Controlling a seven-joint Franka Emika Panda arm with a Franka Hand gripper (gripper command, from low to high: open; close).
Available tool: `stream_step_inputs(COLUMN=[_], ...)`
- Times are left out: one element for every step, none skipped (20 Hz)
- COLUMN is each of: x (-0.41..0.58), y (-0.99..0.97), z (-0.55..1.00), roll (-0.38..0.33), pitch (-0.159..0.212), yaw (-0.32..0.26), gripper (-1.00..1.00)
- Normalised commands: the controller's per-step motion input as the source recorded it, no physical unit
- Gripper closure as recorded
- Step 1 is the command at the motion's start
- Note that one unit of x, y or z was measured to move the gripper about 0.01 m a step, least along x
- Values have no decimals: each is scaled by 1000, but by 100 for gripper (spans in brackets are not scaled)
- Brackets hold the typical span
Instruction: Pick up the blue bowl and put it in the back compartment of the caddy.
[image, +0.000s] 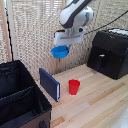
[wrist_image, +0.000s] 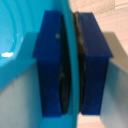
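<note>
Above the light wooden tabletop (image: 95, 100), one small round bright-blue plastic bowl (image: 60, 51) is held aloft, well clear of everything below. Its thin rim (wrist_image: 70, 60) is clamped between the two dark-blue rectangular pads (wrist_image: 50, 60) of the single gripper (image: 63, 46), jaws nearly closed. One large black soft-sided fabric caddy (image: 20, 97), split by a divider into two compartments, is seen at the exterior view's lower left. Also counted: one red plastic cup (image: 74, 86), one flat dark-blue slab (image: 49, 84) standing on edge beside the caddy, one black hard box (image: 108, 52).
</note>
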Motion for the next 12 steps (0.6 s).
stream_step_inputs(x=[134,109,69,6,0,0,0,0,0,0,0,0], y=[660,697,731,769,769,777,777,777,774,791,814,837], z=[780,771,763,751,751,751,757,746,731,717,691,666], roll=[118,121,126,133,132,124,121,119,103,95,87,71], pitch=[11,9,2,0,0,0,0,0,0,0,0,0], yaw=[0,0,0,0,0,0,0,0,0,0,0,0], gripper=[100,100,100,100,100,100,100,100,100,100,100,100])
